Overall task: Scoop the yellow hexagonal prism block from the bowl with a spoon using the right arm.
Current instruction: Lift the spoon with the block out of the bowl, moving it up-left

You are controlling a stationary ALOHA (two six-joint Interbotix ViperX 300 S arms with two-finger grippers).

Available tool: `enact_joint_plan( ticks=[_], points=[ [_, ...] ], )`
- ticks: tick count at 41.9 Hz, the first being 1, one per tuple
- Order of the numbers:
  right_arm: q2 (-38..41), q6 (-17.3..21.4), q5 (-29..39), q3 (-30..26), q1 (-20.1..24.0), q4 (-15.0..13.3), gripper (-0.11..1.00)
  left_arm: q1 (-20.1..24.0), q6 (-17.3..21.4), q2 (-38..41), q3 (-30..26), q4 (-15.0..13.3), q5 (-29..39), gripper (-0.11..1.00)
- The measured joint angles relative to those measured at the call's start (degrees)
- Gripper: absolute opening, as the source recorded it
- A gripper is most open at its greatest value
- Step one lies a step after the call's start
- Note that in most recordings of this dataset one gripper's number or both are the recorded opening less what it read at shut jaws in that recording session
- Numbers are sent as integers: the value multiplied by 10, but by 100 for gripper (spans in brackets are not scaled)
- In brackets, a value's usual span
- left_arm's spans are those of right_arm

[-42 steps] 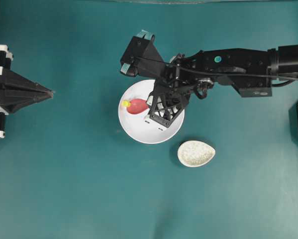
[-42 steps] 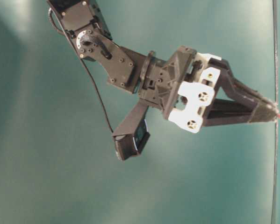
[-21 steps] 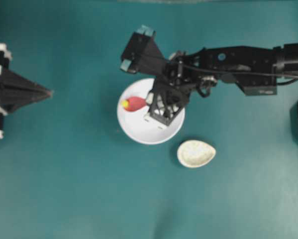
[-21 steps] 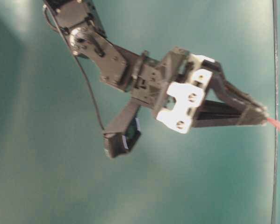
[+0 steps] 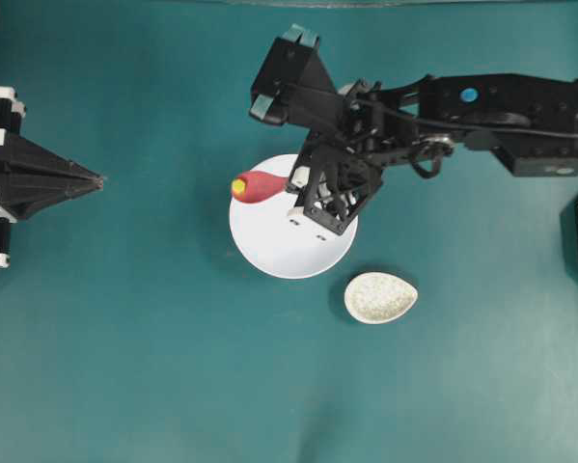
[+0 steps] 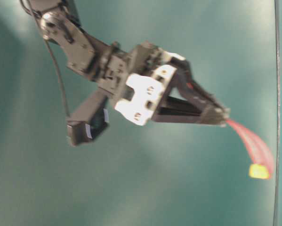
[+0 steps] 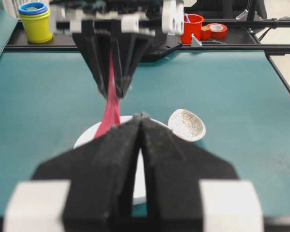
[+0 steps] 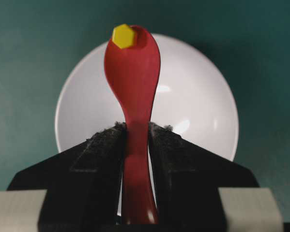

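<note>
you see right end effector (image 8: 135,140) clamped on spoon (image 8: 132,72) | yellow hexagonal prism block (image 8: 123,36) at scoop tip, over bowl (image 8: 193,96) rim | left end effector (image 7: 141,121) closed, seemingly empty

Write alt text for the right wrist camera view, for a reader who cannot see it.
The right gripper clamps the handle of a red spoon, which carries a small yellow hexagonal block at the far tip of its scoop. Behind the spoon sits a round white bowl, with nothing else visible in it, on a teal table.
</note>
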Motion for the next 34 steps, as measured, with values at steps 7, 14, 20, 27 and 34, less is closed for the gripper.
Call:
enact_joint_plan(
  ticks=[7,14,20,27,34],
  points=[
    [-30,0,-26,2,0,-9,23,0,0,0,0,0,0,0],
    [-73,-2,-71,19,0,-17,23,-1,0,0,0,0,2,0],
    [-126,-2,-134,54,0,-25,23,-1,0,0,0,0,4,0],
    [-203,-2,-230,111,0,-31,23,-1,0,1,0,0,5,0],
    [-250,2,-253,143,0,-32,23,0,0,0,0,0,5,0]
  ],
)
